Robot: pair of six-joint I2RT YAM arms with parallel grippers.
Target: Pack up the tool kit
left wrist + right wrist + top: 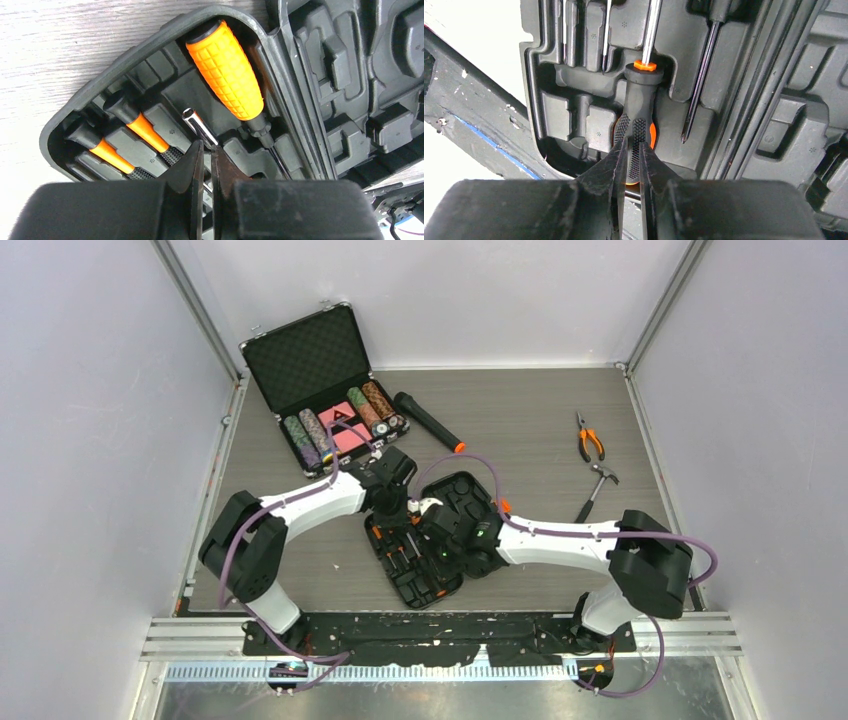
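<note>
The black tool kit case [478,502] lies open at the table's middle; its moulded tray shows in the left wrist view [345,60] and the right wrist view [794,125]. My left gripper [392,502] [206,149] is shut over a chrome shaft [196,122] in the tray, beside a large orange-handled screwdriver [227,70] and two small orange-and-black drivers [145,131]. My right gripper [442,532] [633,141] is nearly shut over the black-and-orange handle [640,95] of a screwdriver lying in its slot. Orange-handled pliers [590,440] and a hammer [597,490] lie loose on the table to the right.
A metal-edged poker chip case [310,365] stands open at the back left. A black flashlight with an orange tip [428,422] lies next to it. Walls enclose the table on the left, back and right. The arms' mounting rail [440,635] runs along the near edge.
</note>
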